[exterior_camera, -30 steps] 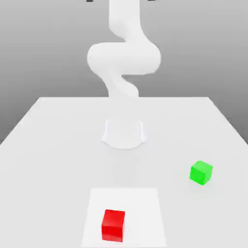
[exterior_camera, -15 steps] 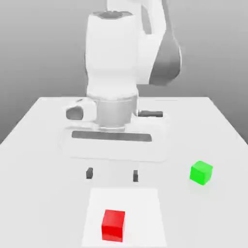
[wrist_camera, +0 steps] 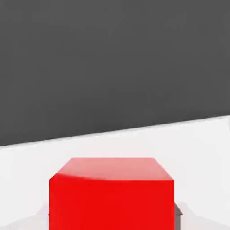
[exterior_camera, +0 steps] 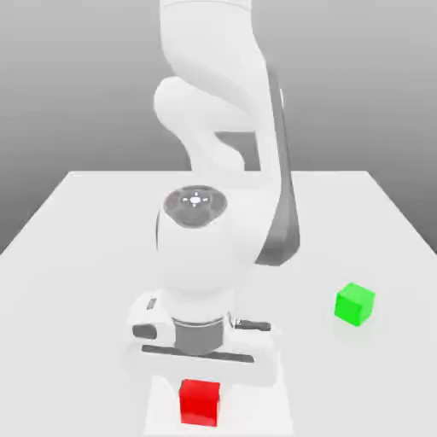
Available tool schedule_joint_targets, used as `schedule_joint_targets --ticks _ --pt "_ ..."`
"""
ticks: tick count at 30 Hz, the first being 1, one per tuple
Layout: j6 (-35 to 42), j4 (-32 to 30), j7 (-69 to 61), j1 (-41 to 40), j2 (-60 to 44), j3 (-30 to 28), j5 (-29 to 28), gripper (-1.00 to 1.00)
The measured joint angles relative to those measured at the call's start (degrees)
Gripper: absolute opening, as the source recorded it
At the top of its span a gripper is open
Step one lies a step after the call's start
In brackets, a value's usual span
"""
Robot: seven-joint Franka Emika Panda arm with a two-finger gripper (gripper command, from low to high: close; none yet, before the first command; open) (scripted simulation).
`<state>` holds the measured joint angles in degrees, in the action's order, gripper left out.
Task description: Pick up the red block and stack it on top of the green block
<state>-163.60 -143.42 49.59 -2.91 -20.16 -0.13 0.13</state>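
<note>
**Red block gripped low on white table, green block off to the side**

White, matte, plain table [exterior_camera: 77, 247]: far edge straight across the exterior view, side edges running out toward the near corners. Paler square patch [exterior_camera: 162, 410] on the near part of the top. Behind the table, plain grey backdrop [exterior_camera: 77, 77], lighter high up, growing darker toward the table edge. No walls or furniture to make out. Through the hand view, same white top meeting a flat dark grey background along a slightly slanted line.

Red block [exterior_camera: 199, 403] flat on the pale patch, near the front edge, upright and square to the camera. Close up in the hand view [wrist_camera: 111, 197]: smooth faces, soft sheen on the top face, resting on the surface.

White arm [exterior_camera: 213, 128] bent forward and down from its base at mid-table, wrist pointing straight down. Gripper [exterior_camera: 200, 381] directly over the red block, hand body hiding the block's top edge in the exterior view. Jaws drawn in narrow around the red block: one dark pad [wrist_camera: 178, 215] flush against the block's side in the hand view, nothing sticking out past the block's sides in the exterior view. Block held but not lifted.

Green block [exterior_camera: 354, 304] alone on bare table toward the exterior view's right, farther back than the red one and well apart from it and from the gripper. Upright, turned slightly, faint shadow beneath.
</note>
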Motion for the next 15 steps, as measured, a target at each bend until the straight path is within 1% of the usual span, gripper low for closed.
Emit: schedule_joint_targets --ticks 5,7,9,12,15 --pt "7.4 -1.4 0.1 0.1 8.9 0.1 0.0 -1.00" --pt "8.6 -3.4 1.8 2.2 12.1 2.7 1.7 -1.00" --pt "9.2 -5.7 4.1 5.7 15.2 5.9 3.8 -1.00" --pt "9.8 -9.3 7.9 13.1 19.6 9.8 6.7 -1.00" --pt "10.2 -13.0 12.5 19.4 23.9 12.4 8.8 -1.00"
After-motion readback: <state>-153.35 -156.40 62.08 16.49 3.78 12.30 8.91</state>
